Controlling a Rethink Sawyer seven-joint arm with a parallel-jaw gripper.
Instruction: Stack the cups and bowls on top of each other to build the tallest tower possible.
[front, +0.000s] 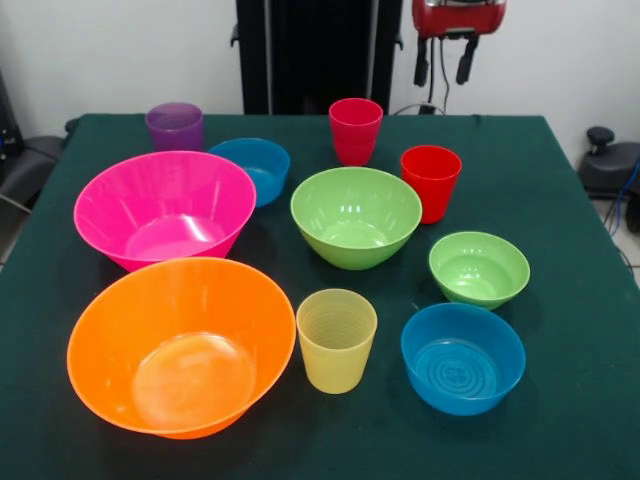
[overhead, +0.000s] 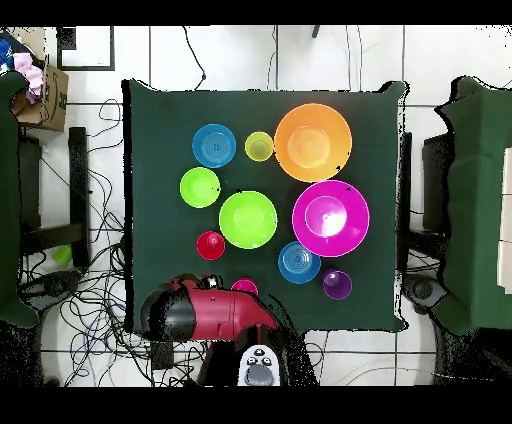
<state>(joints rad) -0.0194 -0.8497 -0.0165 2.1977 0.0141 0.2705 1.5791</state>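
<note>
All pieces stand apart and upright on the green table (front: 560, 200); none is nested. At the back are the purple cup (front: 175, 125), a blue bowl (front: 250, 168), the pinkish-red cup (front: 355, 130) and the bright red cup (front: 431, 182). The hot pink bowl (front: 165, 208) and medium green bowl (front: 356, 216) sit mid-table. The small green bowl (front: 479, 268), orange bowl (front: 180, 345), yellow cup (front: 336, 340) and second blue bowl (front: 462, 357) are nearer the camera. My gripper (front: 444, 65) hangs open and empty above the far edge, behind the red cups.
In the overhead view the red arm (overhead: 200, 312) lies over the table's bottom edge and partly covers the pinkish-red cup (overhead: 244, 288). Cables lie on the floor round the table. A cardboard box (overhead: 45, 95) stands at the upper left.
</note>
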